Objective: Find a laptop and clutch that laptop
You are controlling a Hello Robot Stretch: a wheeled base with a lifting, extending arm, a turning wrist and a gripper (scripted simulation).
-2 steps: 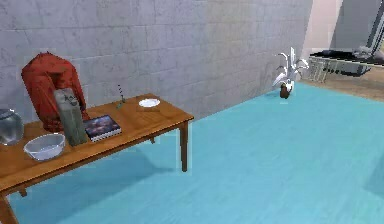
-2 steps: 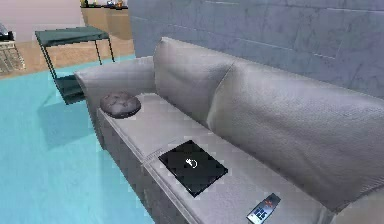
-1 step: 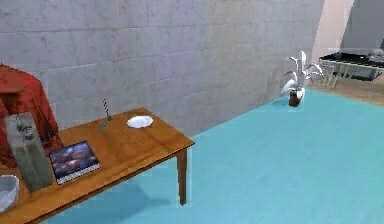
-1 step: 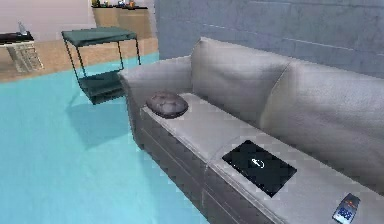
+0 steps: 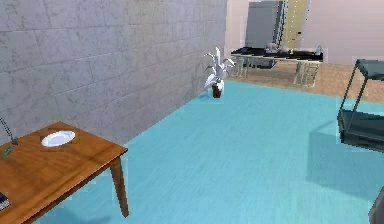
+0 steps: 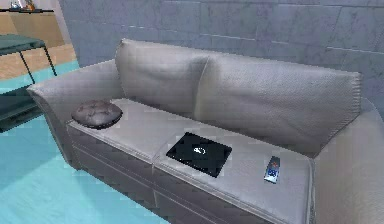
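While the laptop [image 6: 198,153] lies flat and closed on the sofa [image 6: 250,95] seat, between a dark cushion [image 6: 97,114] and a small grey object [image 6: 272,168], I cannot tell my fingers' state; reaching, I risk slipping off its thin edge into soft upholstery, or nudging that object.
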